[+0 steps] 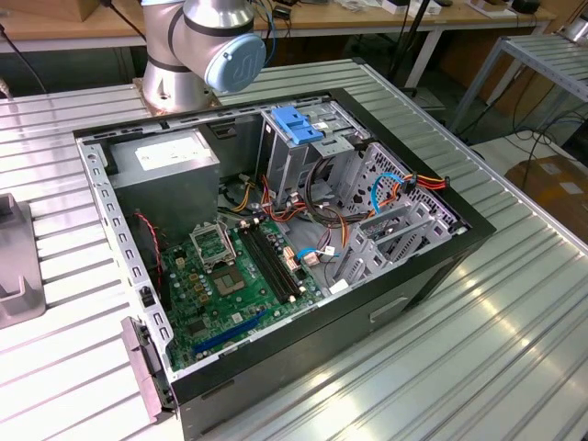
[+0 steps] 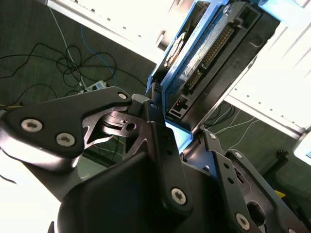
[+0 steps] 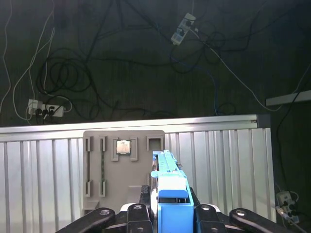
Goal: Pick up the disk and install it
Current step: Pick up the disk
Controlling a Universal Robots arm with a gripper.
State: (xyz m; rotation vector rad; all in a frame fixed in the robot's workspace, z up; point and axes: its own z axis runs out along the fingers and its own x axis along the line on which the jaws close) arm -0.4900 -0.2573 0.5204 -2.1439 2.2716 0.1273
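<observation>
Open computer case [image 1: 276,248] lies on the ribbed bench [image 1: 514,303]. Above a grey tray [image 3: 97,170], the gripper [image 3: 170,213] has its fingers [image 2: 160,141] clamped on the disk [image 3: 167,177], held edgewise. A narrow hold could let it twist, or snag on cables [image 1: 322,184] at the drive bay [image 1: 285,161].

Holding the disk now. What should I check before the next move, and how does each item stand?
1. Grip: ok, gripper is shut on the disk in both wrist views.
2. Blue rail on disk: ok.
3. Connector uncovered: ok, pins are exposed in the second wrist view.
4. Case open: ok.
5. Bay free: cannot tell; a blue tab sits on it.
6. Disk lined up with bay: not ok, it faces the tray.
</observation>
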